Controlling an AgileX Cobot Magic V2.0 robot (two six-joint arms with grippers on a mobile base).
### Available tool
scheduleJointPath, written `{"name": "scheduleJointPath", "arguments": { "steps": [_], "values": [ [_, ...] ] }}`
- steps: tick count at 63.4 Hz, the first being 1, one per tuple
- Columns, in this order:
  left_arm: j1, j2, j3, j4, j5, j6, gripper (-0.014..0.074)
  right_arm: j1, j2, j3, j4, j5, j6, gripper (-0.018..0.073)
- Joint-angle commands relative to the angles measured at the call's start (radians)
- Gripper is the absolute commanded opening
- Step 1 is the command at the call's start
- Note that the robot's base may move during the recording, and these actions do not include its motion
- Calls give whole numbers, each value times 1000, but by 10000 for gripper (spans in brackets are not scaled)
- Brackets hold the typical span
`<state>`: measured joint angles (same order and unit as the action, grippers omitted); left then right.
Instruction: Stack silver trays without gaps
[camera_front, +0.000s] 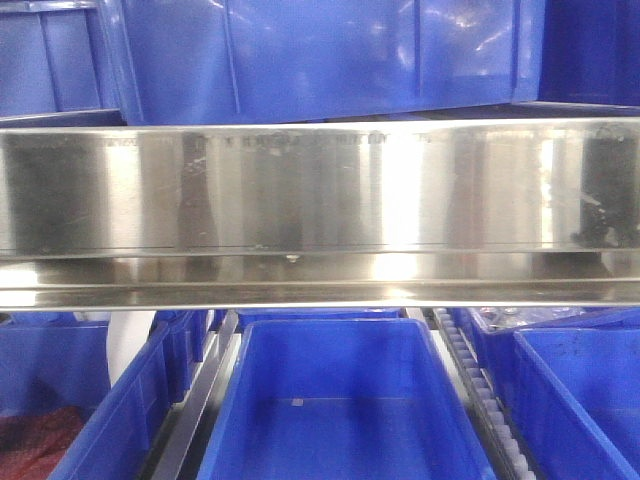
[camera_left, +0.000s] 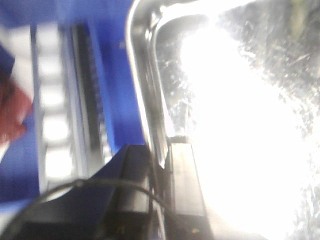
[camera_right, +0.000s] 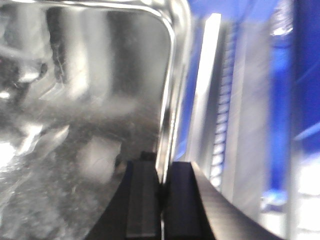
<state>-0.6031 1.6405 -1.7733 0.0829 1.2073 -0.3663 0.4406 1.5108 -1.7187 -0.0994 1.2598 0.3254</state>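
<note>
Left wrist view has your left gripper (camera_left: 162, 165) nipped tight on the left rim of a silver tray (camera_left: 240, 125). Right wrist view has your right gripper (camera_right: 161, 187) clamped on a silver tray (camera_right: 90, 125) at its right rim, probably the same one. No second tray shows, so I judge seating it flush is all ahead.
</note>
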Motion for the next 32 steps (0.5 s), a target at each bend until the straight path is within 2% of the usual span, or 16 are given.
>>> {"name": "scheduleJointPath", "arguments": {
  "steps": [1, 13, 32],
  "values": [
    [-11, -88, 36, 39, 104, 32, -48, 27, -83, 34, -59, -34, 17, 56],
    [-36, -178, 92, 32, 104, 16, -47, 96, -136, 141, -81, -54, 64, 56],
    [-107, -217, 95, 67, 104, -25, -41, 189, -137, 99, -122, -16, 94, 56]
  ]
}}
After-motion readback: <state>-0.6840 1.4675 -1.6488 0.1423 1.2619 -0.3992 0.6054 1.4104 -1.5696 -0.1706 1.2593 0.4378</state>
